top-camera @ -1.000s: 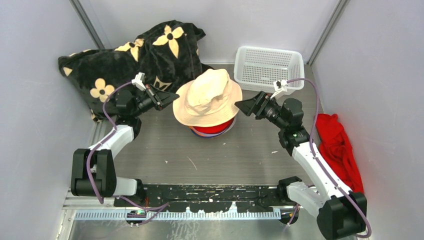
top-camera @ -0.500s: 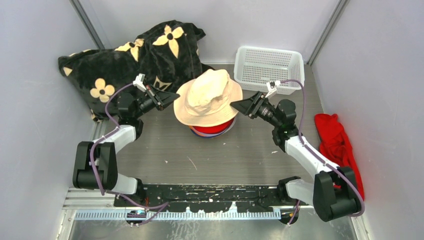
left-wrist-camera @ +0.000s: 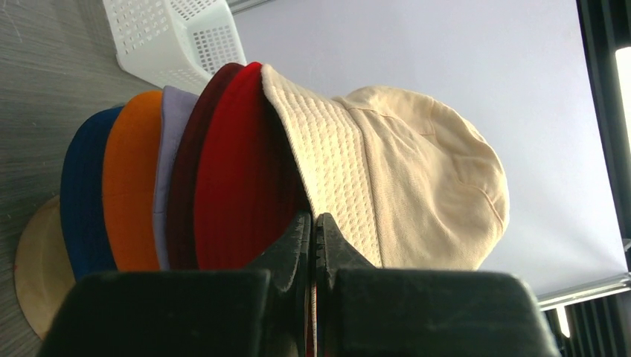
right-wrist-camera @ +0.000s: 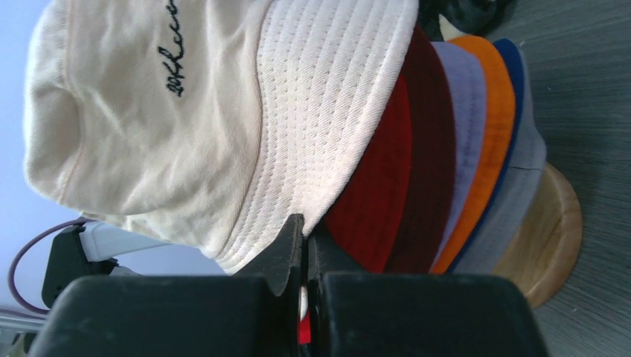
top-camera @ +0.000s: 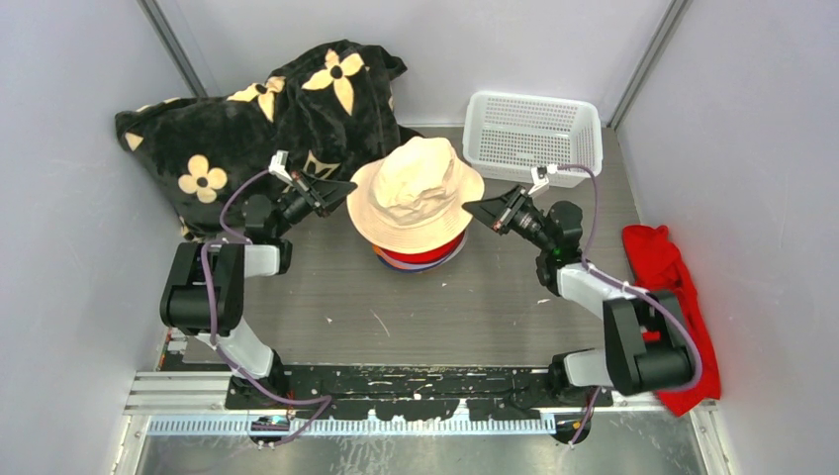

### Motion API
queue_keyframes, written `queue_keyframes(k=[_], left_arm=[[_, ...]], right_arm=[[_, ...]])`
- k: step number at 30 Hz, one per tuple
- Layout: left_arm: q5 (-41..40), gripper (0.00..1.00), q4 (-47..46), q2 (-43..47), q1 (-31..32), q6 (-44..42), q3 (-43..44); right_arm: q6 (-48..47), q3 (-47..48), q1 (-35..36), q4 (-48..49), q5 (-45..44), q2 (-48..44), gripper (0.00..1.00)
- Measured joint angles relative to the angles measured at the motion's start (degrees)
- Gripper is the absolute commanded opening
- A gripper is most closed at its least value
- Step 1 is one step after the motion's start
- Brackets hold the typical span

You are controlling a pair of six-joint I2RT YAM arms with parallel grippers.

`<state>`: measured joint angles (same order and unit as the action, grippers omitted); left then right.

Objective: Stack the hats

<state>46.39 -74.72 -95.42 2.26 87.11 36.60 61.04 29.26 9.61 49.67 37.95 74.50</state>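
Note:
A cream hat tops a stack of hats on a round wooden stand at mid-table. Under it the wrist views show red, maroon, lilac, orange, blue and grey brims. My left gripper is shut on the cream hat's left brim edge, and cream fabric shows between its jaws in the left wrist view. My right gripper is shut on the right brim edge, with a sliver of red also between its jaws.
A white mesh basket stands at the back right, close behind the right gripper. A large black blanket with cream flowers is heaped at the back left. A red cloth lies along the right wall.
The right gripper moved in to the cream brim and shut on it. Both arms folded closer to the stack, and the cream hat shifted slightly right. The left gripper stayed shut.

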Motion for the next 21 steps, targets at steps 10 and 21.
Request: queue_keyframes(k=[10, 21], left_arm=[[-0.37, 0.00, -3.91, -1.88, 0.24, -0.28, -2.67], [-1.99, 0.00, -5.27, -1.88, 0.35, -1.18, -8.72]], right_arm=[[5.01, -1.36, -0.70, 13.09, 3.78, 11.78, 0.01], [1.84, -4.59, -1.01, 10.16, 4.59, 7.45, 0.01]])
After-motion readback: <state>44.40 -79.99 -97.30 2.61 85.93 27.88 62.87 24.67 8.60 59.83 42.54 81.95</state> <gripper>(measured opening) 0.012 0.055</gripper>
